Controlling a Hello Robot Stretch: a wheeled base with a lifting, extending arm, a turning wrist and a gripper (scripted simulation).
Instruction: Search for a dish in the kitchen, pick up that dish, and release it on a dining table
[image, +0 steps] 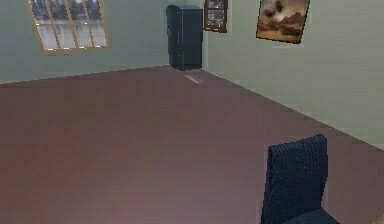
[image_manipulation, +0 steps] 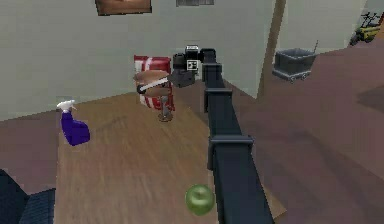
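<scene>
The worktop (image_manipulation: 120, 165) is a brown wooden dining table, its flat top running from the near edge to a far edge. Toward that far side, just left of the end effector (image_manipulation: 168, 92), is an upright red-and-white banded thing (image_manipulation: 148, 72). Whether it rests on the wood cannot be told.

The dark blue chair (image: 297, 178) is cut off by the bottom edge. Whether the jaws hold anything cannot be told.

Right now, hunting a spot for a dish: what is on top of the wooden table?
On the table: a purple spray bottle, a red-and-white object and a green apple. The arm covers a strip of tabletop; what lies under it cannot be seen.
</scene>
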